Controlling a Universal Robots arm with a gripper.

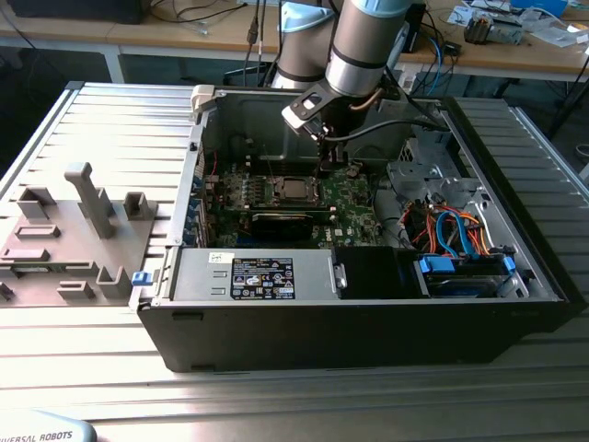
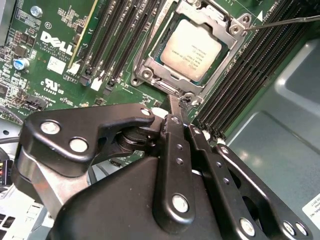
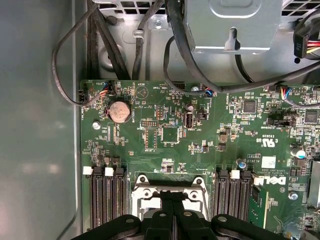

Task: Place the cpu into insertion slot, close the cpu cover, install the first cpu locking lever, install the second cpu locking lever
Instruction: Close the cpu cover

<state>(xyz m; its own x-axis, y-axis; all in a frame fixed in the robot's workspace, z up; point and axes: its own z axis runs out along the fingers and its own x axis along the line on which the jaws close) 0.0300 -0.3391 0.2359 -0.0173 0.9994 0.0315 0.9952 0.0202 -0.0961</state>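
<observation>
Gripper (image 2: 179,106), fingers pressed together, sits just beside the cpu (image 2: 192,50).

The cpu (image 2: 191,50) has a dull grey metal top; the cover (image 2: 146,74) round it is brighter bare metal. The board (image 3: 165,150) is glossy green (lacquered look). The gripper (image 2: 176,104) links are smooth matt black. The table (image 1: 110,120) is ribbed, satin metal.
</observation>
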